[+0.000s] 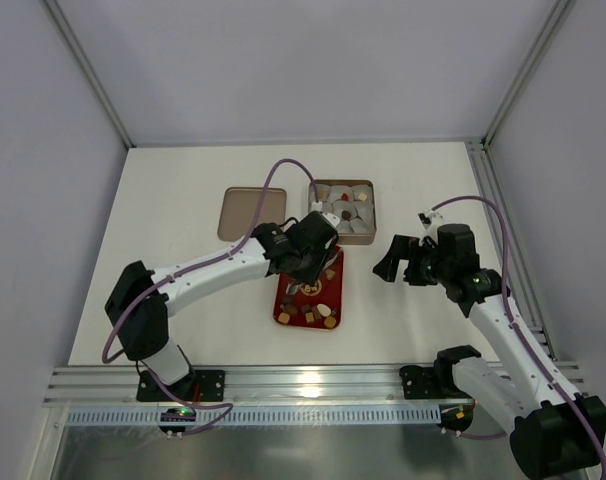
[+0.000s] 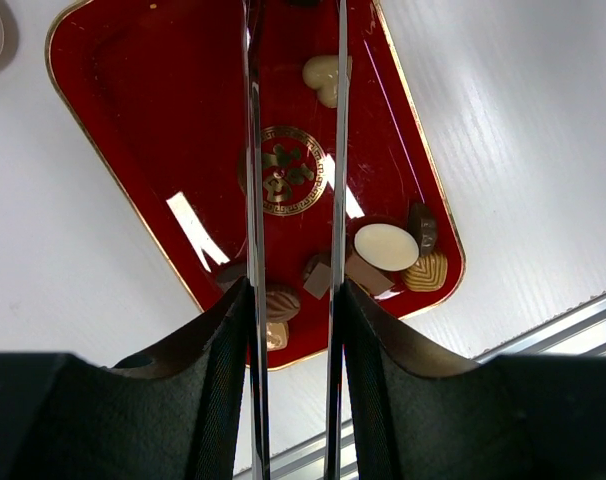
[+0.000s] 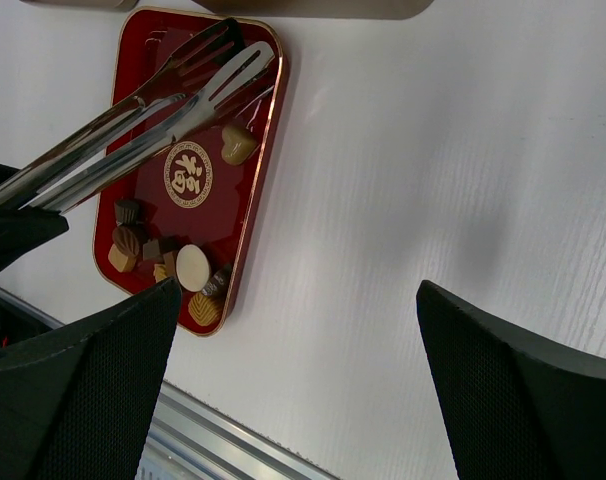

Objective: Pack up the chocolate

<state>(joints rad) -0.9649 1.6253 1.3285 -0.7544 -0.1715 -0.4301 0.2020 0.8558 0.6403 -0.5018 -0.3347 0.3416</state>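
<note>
Over tray point(image 2: 133, 120), left claw point(image 2: 295, 292) (gripping tongs point(image 3: 173, 110)).

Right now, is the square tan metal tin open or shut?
Open: the tin shows white paper cups; its tan lid lies beside it.

Bright and even, soft diffuse light from above on the matte white tabletop point(image 1: 173, 210). Barely a shadow, just faint grey smudges under the arms point(image 1: 213, 268), one pale patch in the right wrist view. Hard white glare streaks on the glossy red rectangular tray point(image 2: 133, 120). Mirror shine along the polished steel tongs point(image 3: 143, 115). Small cream, tan and dark brown chocolate pieces point(image 2: 386, 246) sharp, in focus, softly glossy. Dull sheen off the brushed metal strip point(image 1: 313, 440) at the near edge.
</note>
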